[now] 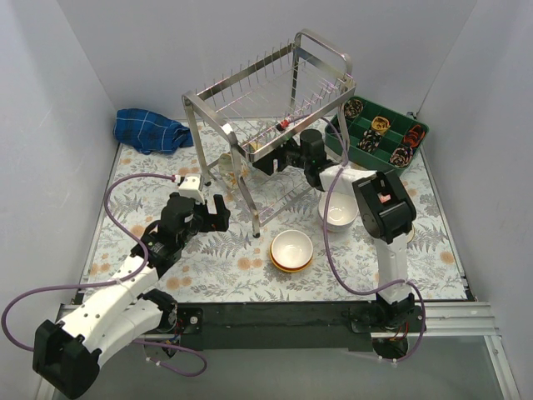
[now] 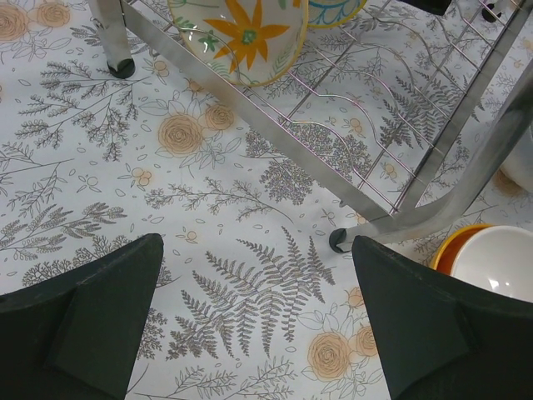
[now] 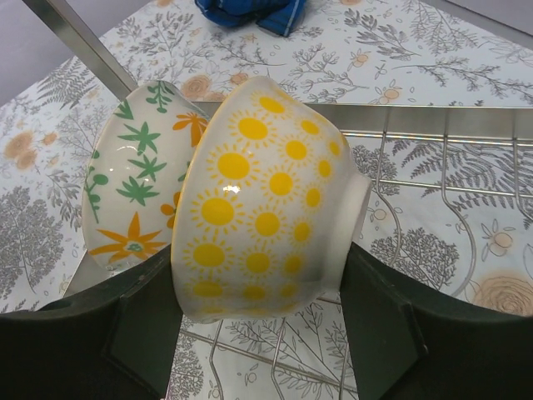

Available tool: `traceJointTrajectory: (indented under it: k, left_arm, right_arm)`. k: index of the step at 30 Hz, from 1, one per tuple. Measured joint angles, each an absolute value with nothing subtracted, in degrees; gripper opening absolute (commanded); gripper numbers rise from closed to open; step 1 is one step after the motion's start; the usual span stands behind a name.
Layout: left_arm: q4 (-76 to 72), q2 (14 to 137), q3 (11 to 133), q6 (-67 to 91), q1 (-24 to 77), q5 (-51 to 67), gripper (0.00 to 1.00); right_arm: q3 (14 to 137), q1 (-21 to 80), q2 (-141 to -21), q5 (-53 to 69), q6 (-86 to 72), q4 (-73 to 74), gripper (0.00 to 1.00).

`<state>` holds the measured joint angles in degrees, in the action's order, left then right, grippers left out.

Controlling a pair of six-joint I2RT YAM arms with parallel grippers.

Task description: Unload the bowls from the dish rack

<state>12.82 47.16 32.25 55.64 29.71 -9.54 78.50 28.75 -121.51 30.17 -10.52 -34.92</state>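
Two bowls (image 3: 137, 192) in dish rack (image 3: 433, 121); right claw (image 3: 258, 287) clasps sun-dotted bowl (image 3: 266, 200)

Nothing to read here, folks: not a word, number or brand mark comes through in any of the three views. The closest candidate is a small pinkish patch (image 1: 384, 197) on the right arm (image 1: 385, 218), just right of the dish rack (image 1: 266, 92) in the top view (far too small to tell whether it carries any writing). Inside the dish rack, the sun-dotted bowl (image 3: 266, 200) shows painted yellow suns only, and the leafy bowl (image 3: 137, 192) touching it shows green sprigs and orange flowers, decoration rather than lettering.
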Motion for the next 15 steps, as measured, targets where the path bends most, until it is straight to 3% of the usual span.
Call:
traceJointTrajectory:
  k: [15]
  left_arm:
    - [12.8, 45.5, 32.2, 55.7, 29.7, -7.5, 0.98]
  right_arm:
    - [69.5, 28.9, -110.4, 20.0, -10.1, -33.5, 0.01]
